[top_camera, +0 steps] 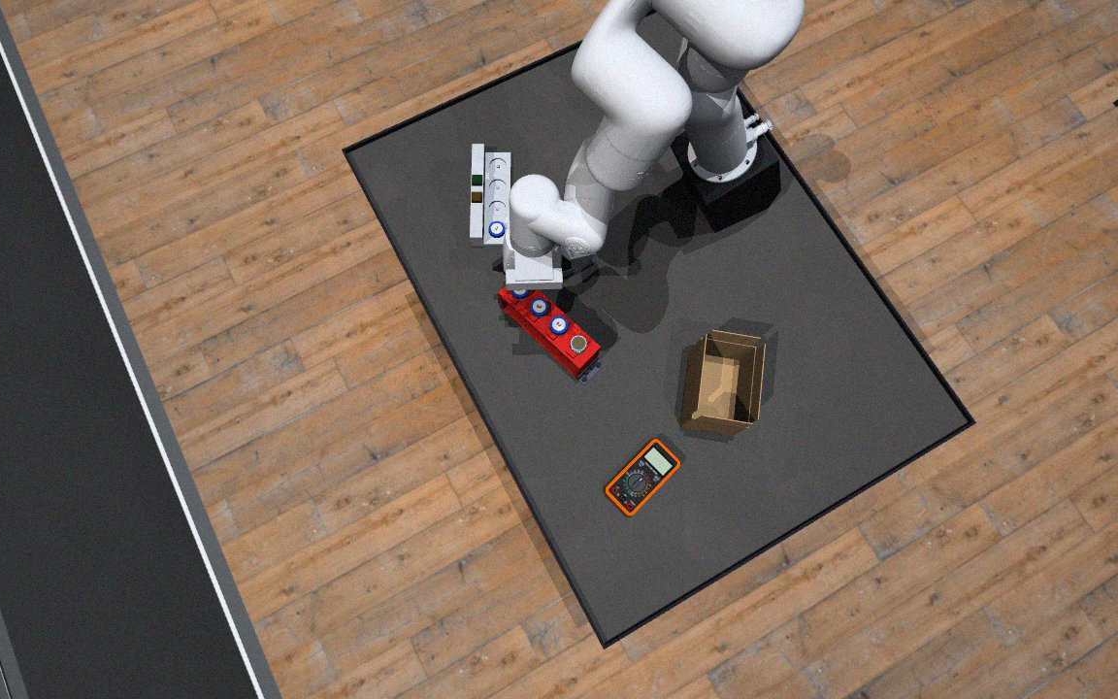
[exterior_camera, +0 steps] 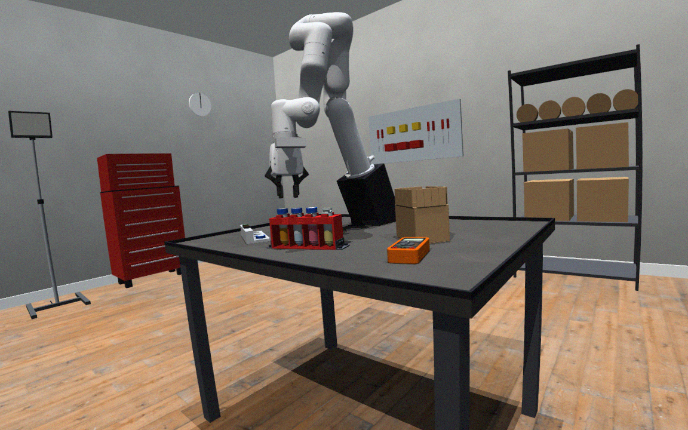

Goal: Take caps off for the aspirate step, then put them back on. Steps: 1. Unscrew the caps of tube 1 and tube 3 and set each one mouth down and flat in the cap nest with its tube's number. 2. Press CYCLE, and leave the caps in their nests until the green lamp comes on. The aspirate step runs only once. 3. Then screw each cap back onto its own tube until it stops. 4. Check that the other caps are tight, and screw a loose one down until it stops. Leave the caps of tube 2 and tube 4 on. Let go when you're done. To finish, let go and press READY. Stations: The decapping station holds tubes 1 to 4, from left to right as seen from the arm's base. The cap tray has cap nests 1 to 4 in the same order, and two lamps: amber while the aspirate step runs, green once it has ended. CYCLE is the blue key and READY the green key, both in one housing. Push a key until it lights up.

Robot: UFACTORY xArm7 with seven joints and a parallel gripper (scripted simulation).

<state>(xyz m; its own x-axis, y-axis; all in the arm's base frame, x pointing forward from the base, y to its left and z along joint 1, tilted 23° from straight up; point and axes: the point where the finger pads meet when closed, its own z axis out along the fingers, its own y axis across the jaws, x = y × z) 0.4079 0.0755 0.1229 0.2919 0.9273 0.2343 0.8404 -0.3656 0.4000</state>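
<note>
Your smooth white arm (exterior_camera: 314, 58) at upper centre, dark claw (exterior_camera: 287, 187) half open and empty, above the boxy red rack (exterior_camera: 306, 220) of round blue-capped tubes (exterior_camera: 297, 211), matte grey table (exterior_camera: 442, 256).

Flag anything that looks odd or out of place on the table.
One tube at the rack's end stands uncapped beside three blue-capped ones; a lone blue cap sits in the white tray. Nothing is tipped, spilled or damaged.

Glossy white arm (exterior_camera: 317, 53), black pedestal (exterior_camera: 384, 211)
</note>
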